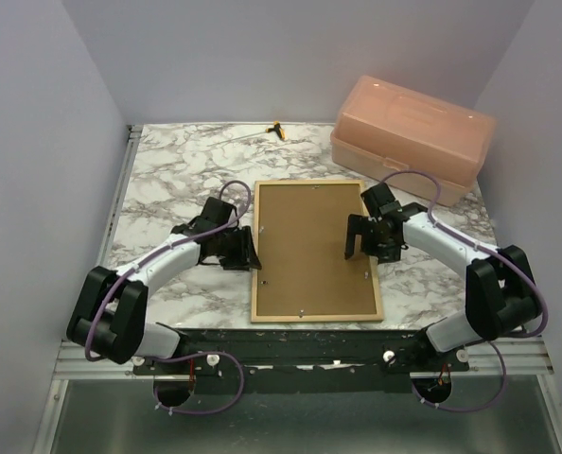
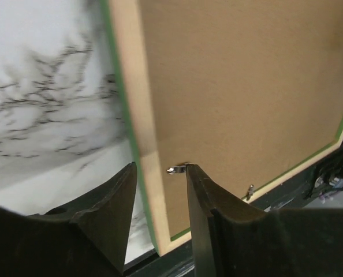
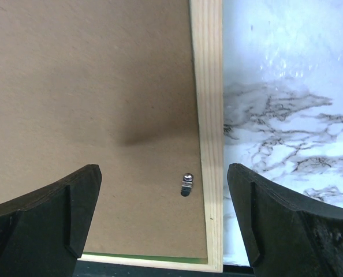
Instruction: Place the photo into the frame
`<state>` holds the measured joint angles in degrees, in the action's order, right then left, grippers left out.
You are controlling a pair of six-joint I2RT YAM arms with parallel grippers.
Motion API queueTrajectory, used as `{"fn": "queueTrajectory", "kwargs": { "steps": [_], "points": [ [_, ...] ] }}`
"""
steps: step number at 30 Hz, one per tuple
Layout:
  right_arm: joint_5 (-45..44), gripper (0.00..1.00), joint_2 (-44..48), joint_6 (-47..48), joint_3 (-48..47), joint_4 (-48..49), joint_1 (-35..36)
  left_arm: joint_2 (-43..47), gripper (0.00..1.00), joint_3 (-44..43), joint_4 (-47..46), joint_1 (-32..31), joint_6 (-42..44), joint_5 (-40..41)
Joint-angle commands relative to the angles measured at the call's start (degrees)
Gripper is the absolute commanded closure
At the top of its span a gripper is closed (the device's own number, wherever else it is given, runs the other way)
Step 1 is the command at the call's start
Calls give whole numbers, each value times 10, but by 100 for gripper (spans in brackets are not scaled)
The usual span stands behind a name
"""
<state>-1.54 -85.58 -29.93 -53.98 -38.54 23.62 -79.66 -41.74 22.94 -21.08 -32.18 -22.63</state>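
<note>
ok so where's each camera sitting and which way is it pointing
Top external: above and behind the bases, looking down on the marble table, the frame lying back up; both arms show.
Left wrist: on the left arm, looking past the left gripper at the frame's left rail, jaws straddling it.
Right wrist: on the right arm, looking past the right gripper, jaws wide, at the right rail.
Shared: both wrist views show the brown backing panel and a metal tab.
</note>
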Motion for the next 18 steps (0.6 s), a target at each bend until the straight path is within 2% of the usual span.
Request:
{"fn": "queueTrajectory", "kwargs": {
  "steps": [1,4,9,18],
  "points": [
    [-10,0,12,-2,37,0,-1,46,56,-17,11,-63,-20,29],
    [-9,0,16,-11,47,4,-1,68,52,-13,15,-102,-36,38],
    [10,1,20,-19,57,12,-1,80,51,-6,6,-179,-69,43],
    [45,2,31,-26,86,27,-1,13,52,-22,-18,-315,-116,47]
  ]
}}
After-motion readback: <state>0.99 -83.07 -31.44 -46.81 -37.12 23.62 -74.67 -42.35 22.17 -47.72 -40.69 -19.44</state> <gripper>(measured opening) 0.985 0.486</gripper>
